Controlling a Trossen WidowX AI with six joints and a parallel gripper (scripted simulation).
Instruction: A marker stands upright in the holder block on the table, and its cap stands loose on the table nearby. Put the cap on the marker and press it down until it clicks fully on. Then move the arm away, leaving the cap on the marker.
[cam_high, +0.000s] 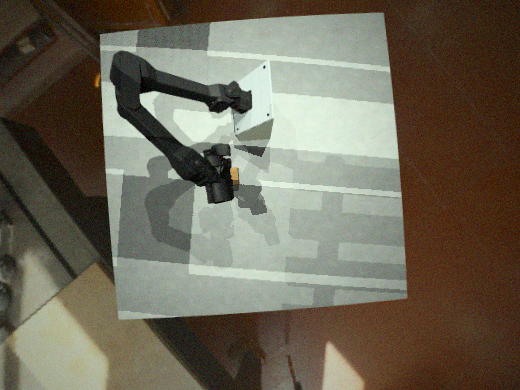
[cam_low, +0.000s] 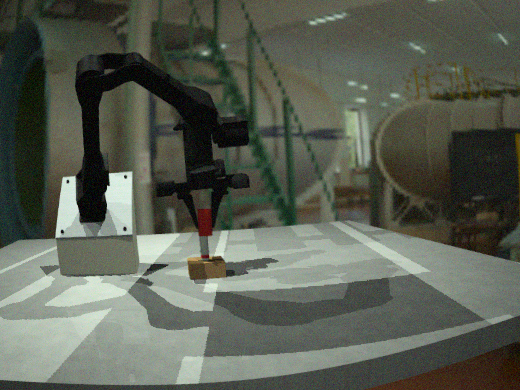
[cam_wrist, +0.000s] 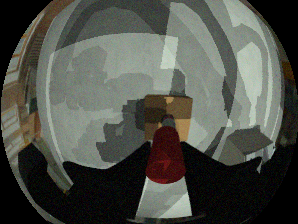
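The tan holder block (cam_high: 235, 176) (cam_low: 207, 270) (cam_wrist: 182, 106) sits on the table. The marker (cam_low: 204, 247) (cam_wrist: 169, 121) stands upright in it, its grey barrel showing above a thin red ring. My gripper (cam_low: 205, 226) (cam_wrist: 165, 145) points down over the block and is shut on the red cap (cam_low: 205, 220) (cam_wrist: 166, 159). In the exterior view the cap is upright, in line with the marker, and its lower rim meets the marker's upper end. How far the cap covers the tip is hidden. The fingertips are hidden in the top view.
The arm's pale base box (cam_high: 258, 95) (cam_low: 97, 256) (cam_wrist: 247, 145) stands on the table (cam_high: 345, 120) (cam_low: 300, 345), to the left of the block in the exterior view. The arm arches from it to the gripper. Shadows of the arm lie around the block.
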